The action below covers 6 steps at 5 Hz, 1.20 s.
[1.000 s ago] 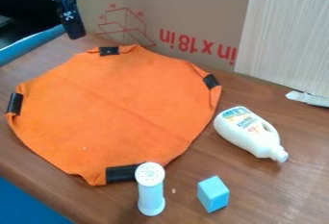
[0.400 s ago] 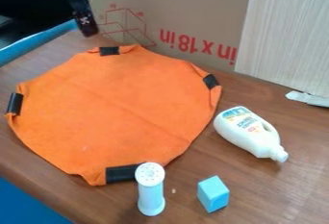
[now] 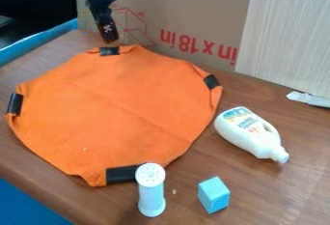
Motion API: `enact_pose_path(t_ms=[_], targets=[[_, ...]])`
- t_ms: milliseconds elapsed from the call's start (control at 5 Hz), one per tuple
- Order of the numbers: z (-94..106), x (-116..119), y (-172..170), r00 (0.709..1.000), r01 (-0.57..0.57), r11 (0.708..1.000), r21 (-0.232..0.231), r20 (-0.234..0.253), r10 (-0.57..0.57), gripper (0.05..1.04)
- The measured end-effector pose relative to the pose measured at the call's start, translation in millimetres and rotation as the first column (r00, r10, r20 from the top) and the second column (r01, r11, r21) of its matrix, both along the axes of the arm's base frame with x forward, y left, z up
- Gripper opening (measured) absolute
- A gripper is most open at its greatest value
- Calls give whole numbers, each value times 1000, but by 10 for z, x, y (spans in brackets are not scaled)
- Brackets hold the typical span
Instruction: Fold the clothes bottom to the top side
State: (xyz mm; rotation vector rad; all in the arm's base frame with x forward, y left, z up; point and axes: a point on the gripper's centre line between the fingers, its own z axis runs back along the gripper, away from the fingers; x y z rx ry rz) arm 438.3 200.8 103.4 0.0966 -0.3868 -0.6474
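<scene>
Cardboard panel (image 3: 193,2) is bearing red print (image 3: 199,44), upside down, reading "in x 18 in". Red line drawing (image 3: 134,25) is showing beside it. White bottle (image 3: 266,144) is carrying label (image 3: 247,121), lettering too small to read.

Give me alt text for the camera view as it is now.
An orange cloth with black-wrapped corners lies spread out on a wooden table, the robot's hand just above its far edge. Nearby are a white bottle on its side, an upright shaker and a blue block.
</scene>
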Motion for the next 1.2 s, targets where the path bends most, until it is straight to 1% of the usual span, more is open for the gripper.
enact_pose_path(t_ms=[200, 400, 600, 800, 1200], targets=[[-60, 102, -57, 1000, -3, 1000, 27, 3, 3, 1001], [-91, 151, -37, 1000, -11, 999, 35, 1, 11, 1001], [-90, 162, -13, 1000, -28, 999, 44, 8, 27, 1001], [-116, 150, 36, 999, -44, 997, 69, -2, 45, 1001], [-271, 136, 166, 995, -67, 989, 130, -63, 76, 1001]])
